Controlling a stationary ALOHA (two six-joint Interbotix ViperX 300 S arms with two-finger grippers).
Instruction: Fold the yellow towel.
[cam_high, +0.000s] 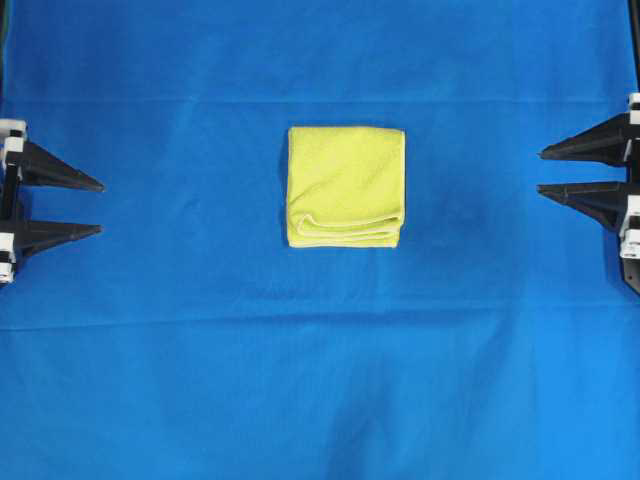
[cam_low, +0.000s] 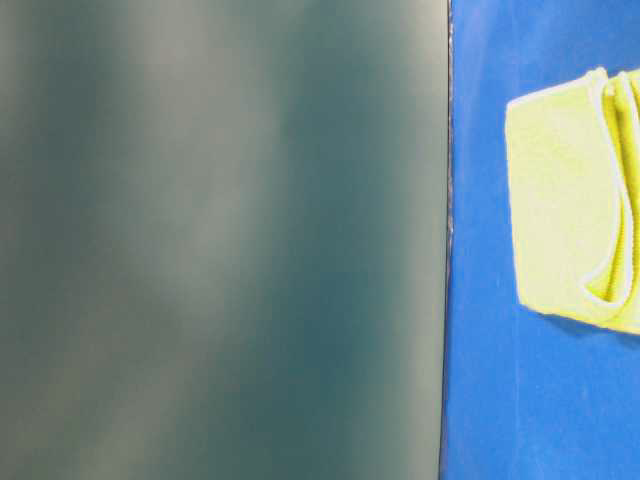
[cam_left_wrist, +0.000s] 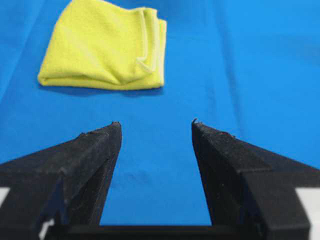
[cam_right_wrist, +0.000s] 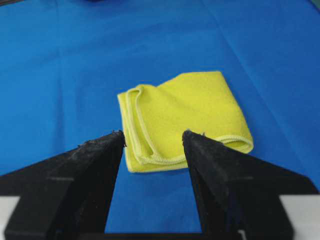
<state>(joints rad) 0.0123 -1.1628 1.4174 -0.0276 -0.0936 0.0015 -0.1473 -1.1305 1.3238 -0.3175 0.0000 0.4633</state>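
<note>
**One folded towel, two idle grippers**

While both grippers sit at the edges of the overhead view, one yellow towel (cam_high: 346, 186) lies folded into a small square at the middle of the blue cloth (cam_high: 320, 380) covering the worktop, its layered hems toward the near side. The left gripper (cam_high: 102, 208) and right gripper (cam_high: 540, 171) point level at it from opposite sides, well apart from it, jaws spread and holding nothing.

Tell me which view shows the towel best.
The overhead view: the whole folded towel shows, unobstructed. Both wrist views show it at a slant, the left one cutting it off at the top. The table-level view cuts it off at the right edge.
</note>
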